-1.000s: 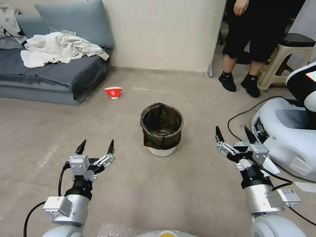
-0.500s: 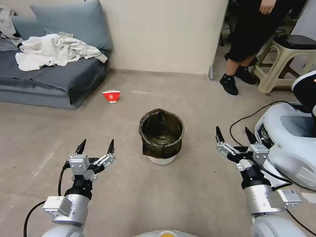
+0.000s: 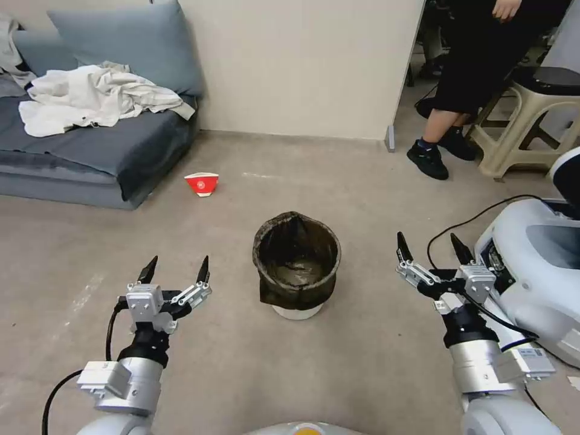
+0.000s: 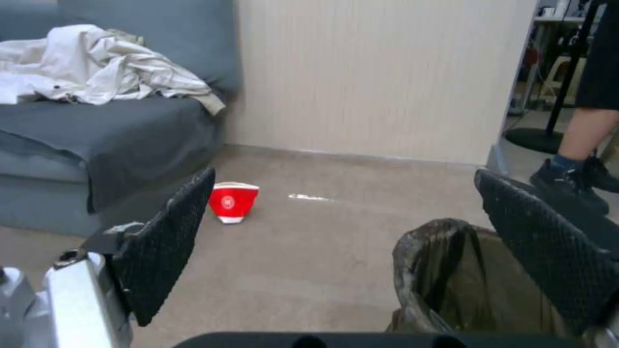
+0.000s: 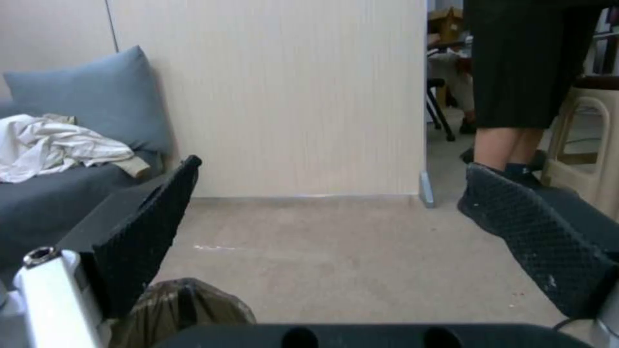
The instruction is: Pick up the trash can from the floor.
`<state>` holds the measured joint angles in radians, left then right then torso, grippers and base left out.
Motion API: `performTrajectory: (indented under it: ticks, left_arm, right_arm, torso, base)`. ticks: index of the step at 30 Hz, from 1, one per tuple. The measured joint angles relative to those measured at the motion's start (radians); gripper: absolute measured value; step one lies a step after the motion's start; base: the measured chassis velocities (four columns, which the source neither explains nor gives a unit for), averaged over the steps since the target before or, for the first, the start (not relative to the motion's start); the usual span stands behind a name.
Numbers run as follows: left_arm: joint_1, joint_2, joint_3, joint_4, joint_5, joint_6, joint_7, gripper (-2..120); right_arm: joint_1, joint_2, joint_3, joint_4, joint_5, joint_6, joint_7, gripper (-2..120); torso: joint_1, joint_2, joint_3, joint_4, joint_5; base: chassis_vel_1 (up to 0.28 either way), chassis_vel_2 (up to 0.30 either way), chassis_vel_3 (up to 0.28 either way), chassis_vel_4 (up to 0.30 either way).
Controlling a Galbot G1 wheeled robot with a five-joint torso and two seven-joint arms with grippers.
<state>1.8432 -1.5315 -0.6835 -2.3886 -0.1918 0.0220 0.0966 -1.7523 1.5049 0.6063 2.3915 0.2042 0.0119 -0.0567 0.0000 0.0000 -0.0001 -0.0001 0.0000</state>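
Observation:
The trash can [image 3: 296, 264] stands upright on the beige floor [image 3: 254, 362] straight ahead, a small white bin with a dark bag folded over its rim. My left gripper [image 3: 176, 269] hovers open to its left, apart from it. To the can's right my right gripper [image 3: 433, 249] is also open, empty and not touching it. In the left wrist view the trash can [image 4: 451, 285] sits beside one black finger [image 4: 169, 244]. The right wrist view catches the trash can [image 5: 184, 309] low at the edge, by a finger [image 5: 145, 232].
A red-and-white paper bowl [image 3: 201, 183] lies on the floor near a grey sofa [image 3: 90, 148] with white cloth. Another white robot base [image 3: 538, 272] with a black cable sits at the right. A person's legs [image 3: 447, 121] and a plastic stool [image 3: 531, 115] stand at the back right.
The whole head view has shifted: the trash can, bowl and sofa appear lower and closer, so the camera has moved forward. Both grippers hold the same open pose.

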Motion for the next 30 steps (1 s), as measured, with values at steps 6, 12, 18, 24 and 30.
performTrajectory:
  ticks: [6,12,18,24,30]
  left_arm:
    - [-0.001,-0.002,0.0,0.0,0.001,-0.001,0.0,100]
    - [-0.004,-0.003,0.001,0.0,0.002,-0.001,0.0,100]
    - [-0.005,-0.004,0.002,0.003,0.003,-0.001,0.0,100]
    - [-0.011,-0.004,0.005,0.011,0.003,-0.001,0.0,100]
    - [-0.023,0.005,0.011,0.018,-0.004,0.0,0.0,100]
  right_arm:
    - [0.003,-0.002,0.0,-0.003,0.0,0.0,0.001,100]
    - [0.006,-0.004,0.0,-0.01,0.0,0.0,0.002,100]
    - [0.01,-0.006,-0.001,-0.016,0.002,0.004,0.003,100]
    - [0.016,-0.006,-0.004,-0.042,0.001,0.058,-0.02,100]
    - [0.014,-0.006,-0.004,-0.046,0.0,0.07,-0.023,100]
  torso:
    - [0.0,0.0,0.0,0.0001,0.0]
    - [0.0,0.0,0.0,0.0001,0.0]
    - [0.0,0.0,0.0,0.0001,0.0]
    - [0.0,0.0,0.0,0.0001,-0.0001]
    - [0.0,0.0,0.0,0.0001,0.0]
  base:
    - [-0.085,0.091,0.086,-0.1]
    - [-0.09,0.116,0.095,-0.106]
    - [-0.085,0.082,0.081,-0.08]
    - [-0.02,0.021,0.026,-0.027]
    - [0.0,0.0,0.0,0.0]
